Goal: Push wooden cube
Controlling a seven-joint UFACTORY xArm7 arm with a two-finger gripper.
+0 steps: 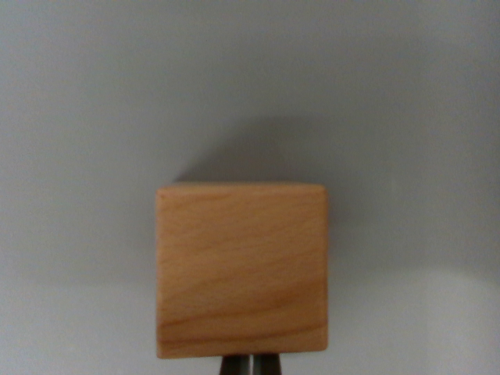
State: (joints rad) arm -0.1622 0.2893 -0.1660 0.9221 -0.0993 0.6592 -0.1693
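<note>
A light wooden cube (241, 269) with visible grain fills the lower middle of the wrist view and rests on a plain grey surface (86, 117). Its shadow falls on the surface just beyond its far edge. At the bottom edge of the picture, directly below the cube's near edge, the dark tips of my gripper (251, 366) show. The two fingers stand together with only a thin seam between them, so the gripper is shut with nothing held. The tips appear to sit right at the cube's near face; whether they touch it is hidden.
Only the bare grey surface surrounds the cube, with a paler band (414, 328) across the bottom of the view.
</note>
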